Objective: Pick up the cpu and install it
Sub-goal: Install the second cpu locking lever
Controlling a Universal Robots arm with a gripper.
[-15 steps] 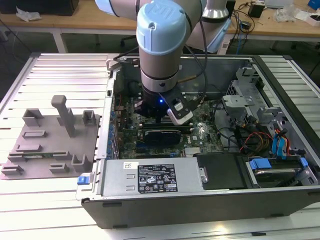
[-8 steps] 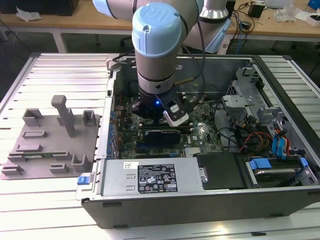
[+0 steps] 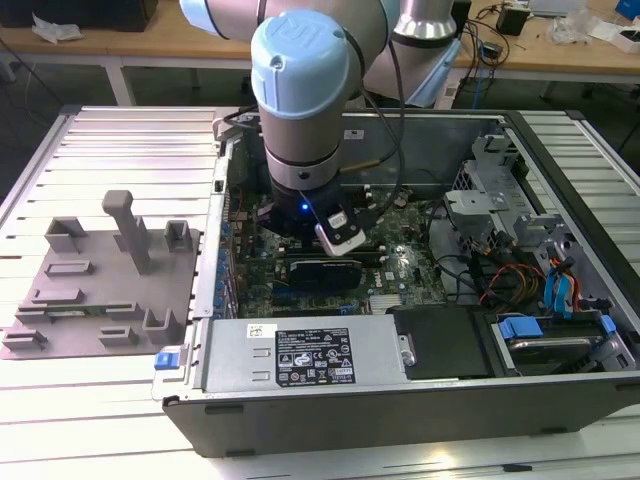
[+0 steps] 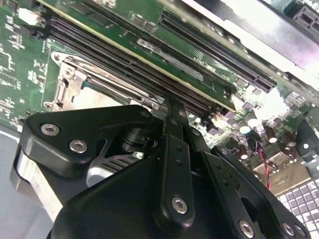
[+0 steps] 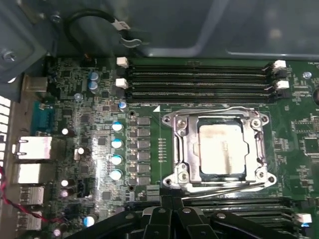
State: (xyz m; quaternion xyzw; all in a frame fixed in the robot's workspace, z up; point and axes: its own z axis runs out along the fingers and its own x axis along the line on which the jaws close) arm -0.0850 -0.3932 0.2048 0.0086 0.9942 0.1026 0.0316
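Cpu first: in the first wrist view it sits flat in the silver socket frame on the green motherboard, a bit right of the middle of the frame, and its pale shiny top has smudges on it. Long black memory slots lie just beside the frame, nearer the upper edge of that picture. The gripper is low in both wrist views (black, with round screws), and in the second wrist view its fingers look pressed close together with nothing between them. It is near the socket frame but not touching the cpu. In the exterior view the robot arm reaches down into the open computer case at the middle of the frame, and a grey fixture tray with posts lies on the table at the left.
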